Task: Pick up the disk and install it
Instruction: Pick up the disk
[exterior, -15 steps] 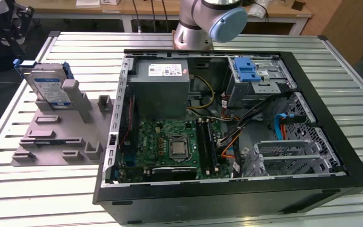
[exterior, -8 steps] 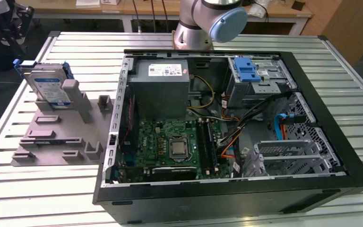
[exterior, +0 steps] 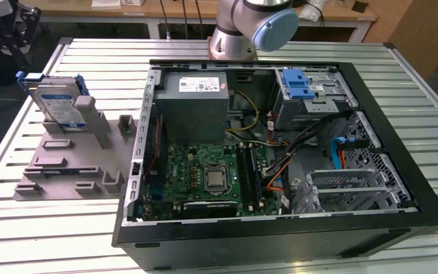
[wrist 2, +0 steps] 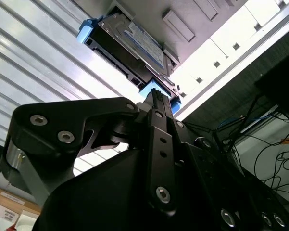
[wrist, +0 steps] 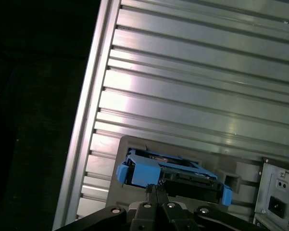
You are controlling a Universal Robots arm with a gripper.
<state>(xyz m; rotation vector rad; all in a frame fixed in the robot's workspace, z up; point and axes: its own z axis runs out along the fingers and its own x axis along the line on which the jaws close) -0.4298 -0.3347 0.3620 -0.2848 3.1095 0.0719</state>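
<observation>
Disk (exterior: 55, 105) stands on edge in a grey holder (exterior: 67, 165), which lies on the tabletop (exterior: 89, 57) along the edge at the exterior view's left, toward the far corner. You can see its white-and-blue label in the exterior view, with the blue bracket (exterior: 29, 80) wrapped around its upper end. Nothing is gripping it.

Your pincer (wrist: 154, 189) hangs just over the disk's (wrist: 182, 180) top end. In the first wrist view its two black fingertips (wrist: 150, 192) meet in a point in front of the blue bracket (wrist: 142, 173), pressed together with nothing between them. You cannot tell from these views whether the tips touch the bracket. In the second wrist view the pincer (wrist 2: 156, 94) lines up with the bracket's near end (wrist 2: 151, 89), and the disk (wrist 2: 134, 43) runs away from it along the holder.

Your open computer case (exterior: 280, 242) lies on its side and takes up the tabletop from the middle to the edge at the exterior view's right. The arm (exterior: 242, 23) rises behind the case at the far edge.
</observation>
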